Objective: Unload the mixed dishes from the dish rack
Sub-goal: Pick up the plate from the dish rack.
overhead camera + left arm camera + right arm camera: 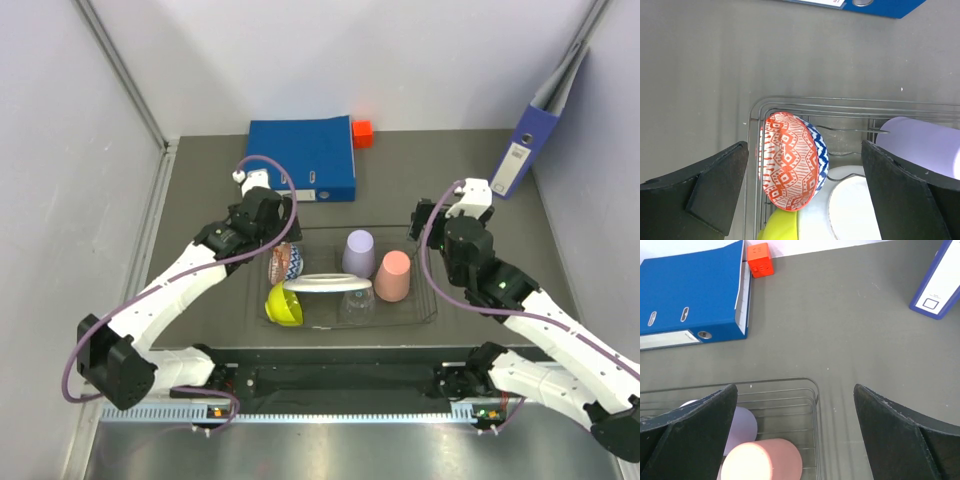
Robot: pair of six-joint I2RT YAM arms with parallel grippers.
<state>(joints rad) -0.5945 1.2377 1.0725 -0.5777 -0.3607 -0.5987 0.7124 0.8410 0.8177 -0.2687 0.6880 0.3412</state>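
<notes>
The wire dish rack (428,300) sits mid-table and holds a lilac cup (358,252), a salmon-pink cup (393,276), a white plate (328,283), a clear tumbler (357,306), a lime-yellow bowl (283,304) and a patterned bowl (286,262) on edge. My left gripper (283,222) is open above the rack's far left corner. In the left wrist view the patterned bowl (790,160) stands between the open fingers (715,187), with the lilac cup (922,145) to the right. My right gripper (420,218) is open over the rack's far right corner (812,390), empty, above the pink cup (762,460).
A blue binder (302,158) lies flat behind the rack, with a small orange-red cube (362,132) at its right. A second binder (530,135) leans against the right wall. White walls close in on both sides.
</notes>
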